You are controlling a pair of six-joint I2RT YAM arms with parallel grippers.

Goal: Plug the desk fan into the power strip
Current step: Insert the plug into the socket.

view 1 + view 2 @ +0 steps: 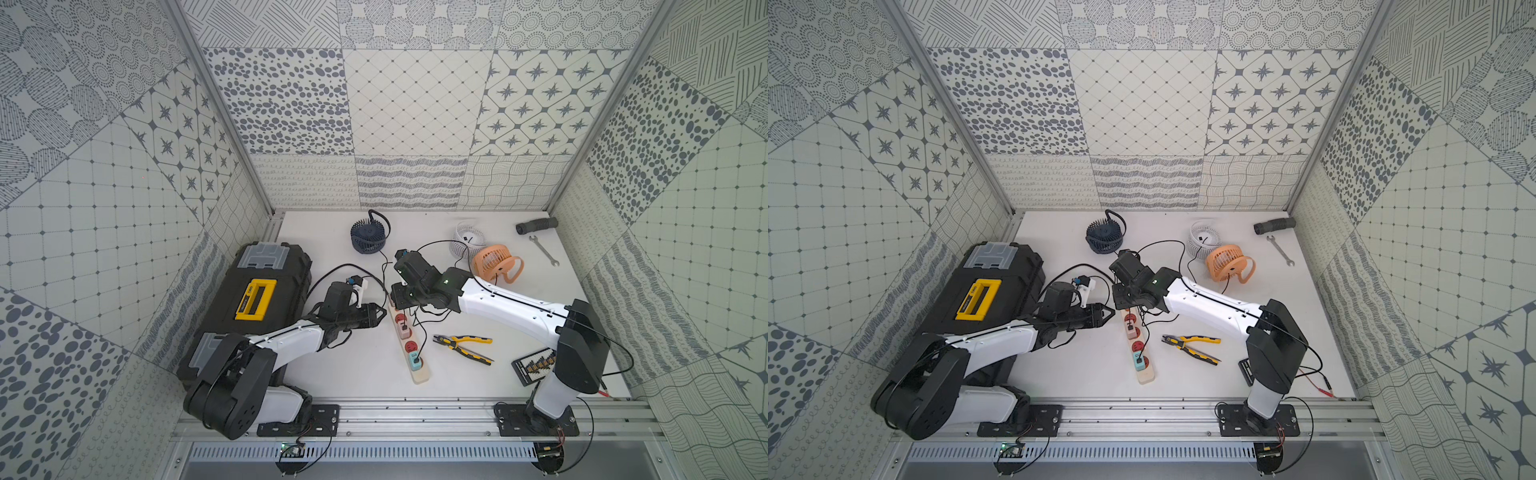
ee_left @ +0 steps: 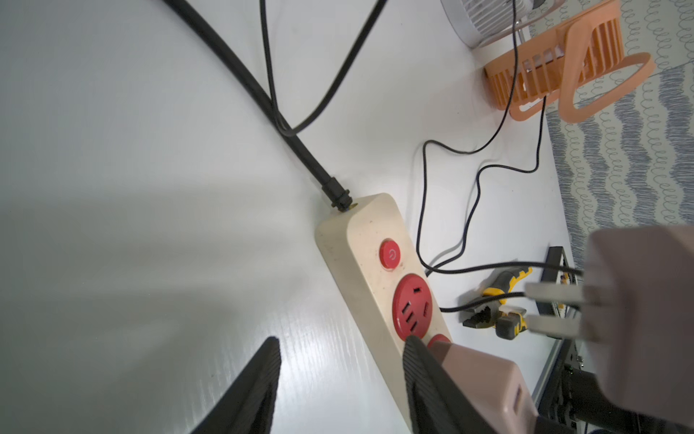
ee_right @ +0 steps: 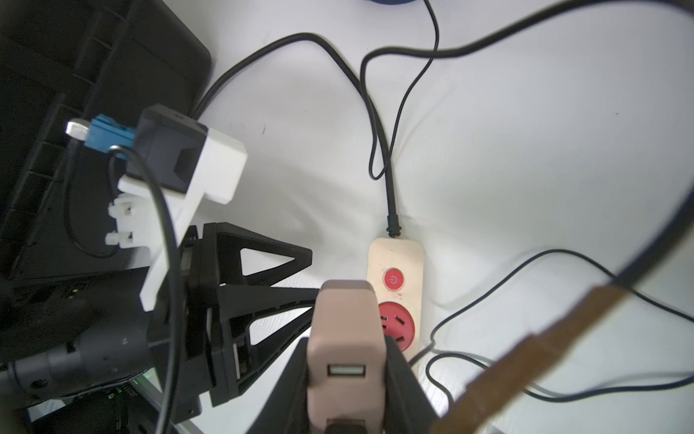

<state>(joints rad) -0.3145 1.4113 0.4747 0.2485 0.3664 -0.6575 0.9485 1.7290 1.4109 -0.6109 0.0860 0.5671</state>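
- The power strip (image 1: 419,376) (image 1: 1145,376) is lying on the white tabletop between the two arms, its length running from the front rail toward the back wall.
- The strip's red switch (image 2: 390,254) is sitting at its far end, where the thick black cord (image 2: 240,71) is entering the casing.
- The right gripper (image 3: 345,345) is clenching a pink USB charger (image 3: 345,323) between its jaws and hanging over the strip's switch end. In the left wrist view the charger's two flat prongs (image 2: 544,312) are showing bare, clear of any socket.
- The round red socket (image 2: 411,308) next to the switch is standing free.
- A second pink charger (image 2: 484,383) is sitting plugged into the following socket, and a teal charger (image 1: 414,362) is occupying the socket nearest the front rail.
- The left gripper (image 2: 341,342) is hovering at the strip's left edge with its jaws apart and released, grasping nothing. One finger (image 2: 424,375) is sitting just beside the plugged pink charger, and the other is over bare table.
- An orange desk fan (image 1: 490,262) is standing behind the right arm, beside a white fan (image 1: 467,239). A navy fan (image 1: 368,237) is standing farther left.
- A black toolbox (image 1: 257,291) is sitting along the left wall.
- Yellow-handled pliers (image 1: 465,345) are lying to the right of the strip.
- A wrench (image 1: 543,250) is lying near the right wall.
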